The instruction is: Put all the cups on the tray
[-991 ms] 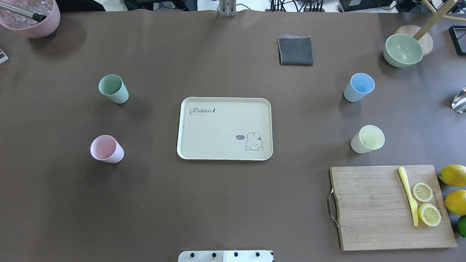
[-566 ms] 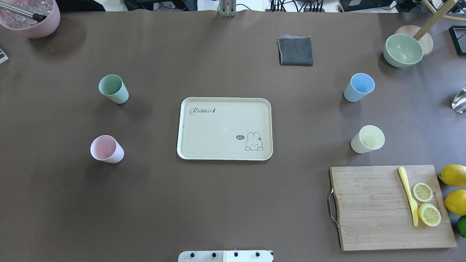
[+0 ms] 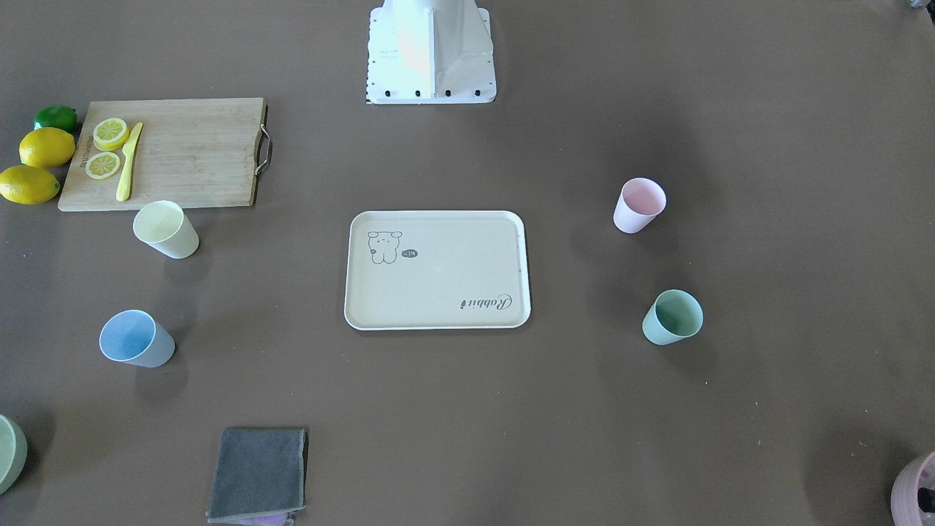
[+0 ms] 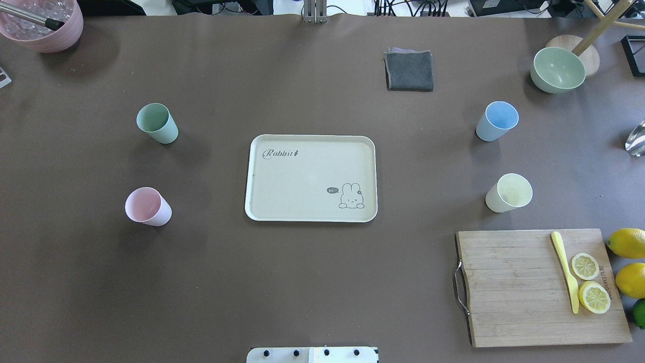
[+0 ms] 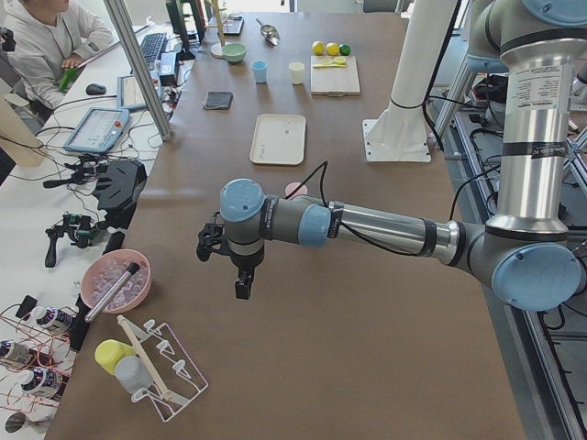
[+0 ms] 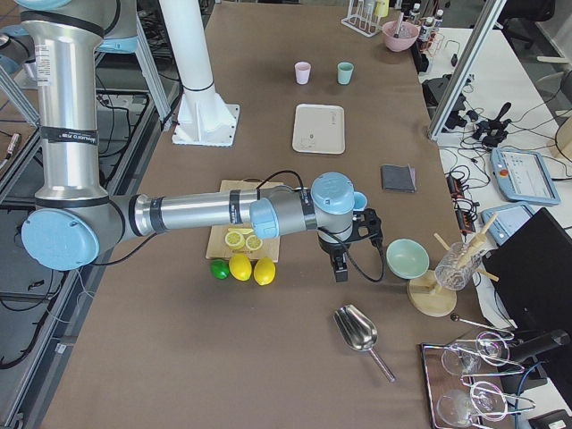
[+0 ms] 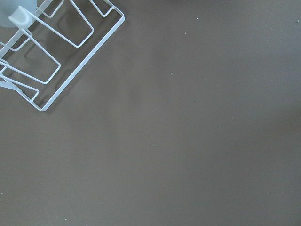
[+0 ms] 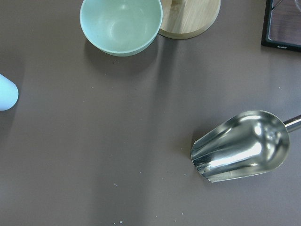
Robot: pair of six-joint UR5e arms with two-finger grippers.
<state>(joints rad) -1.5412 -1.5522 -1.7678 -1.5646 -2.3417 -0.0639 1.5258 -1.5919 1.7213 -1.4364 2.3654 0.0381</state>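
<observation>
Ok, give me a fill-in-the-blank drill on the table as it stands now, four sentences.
1. The script printed on the tray reads ____.
2. The cup nearest the cutting board is the pale ____ one.
3. On the cutting board lie a yellow knife and ____ lemon slices.
4. In the overhead view, the mint green cup and the ____ cup stand left of the tray.
Missing words: Rabbit; yellow; two; pink.

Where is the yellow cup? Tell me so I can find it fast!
Find the wooden cutting board with lemon slices on it. Just off the board's edge, not touching it, stands the yellow cup. Its neighbour, the blue cup, sits farther from the board, and only this one is pale yellow.
</observation>
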